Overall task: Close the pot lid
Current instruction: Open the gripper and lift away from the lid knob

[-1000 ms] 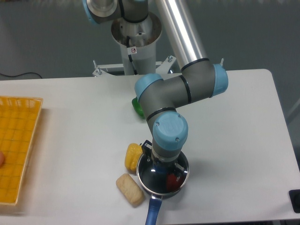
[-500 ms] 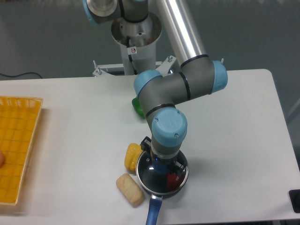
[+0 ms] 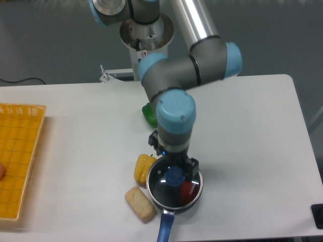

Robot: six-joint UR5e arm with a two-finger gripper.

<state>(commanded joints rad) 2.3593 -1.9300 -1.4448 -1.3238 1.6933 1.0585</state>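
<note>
We see the lid (image 3: 174,180) resting on the pot (image 3: 171,205). Our gripper (image 3: 174,160) hangs just above the lid's knob, touching nothing; its jaws are wide open.

Stuff you can't really make out here

The pot (image 3: 174,189) handle is running off the bottom edge, and the arm is covering most of the green thing (image 3: 148,115).

A: What else do we have on the white table (image 3: 75,131)?

B: We see a yellow bell pepper (image 3: 143,168) just above a beige bread roll (image 3: 140,203), a green thing (image 3: 149,115) further back, and an orange basket (image 3: 17,156) far left.
</note>
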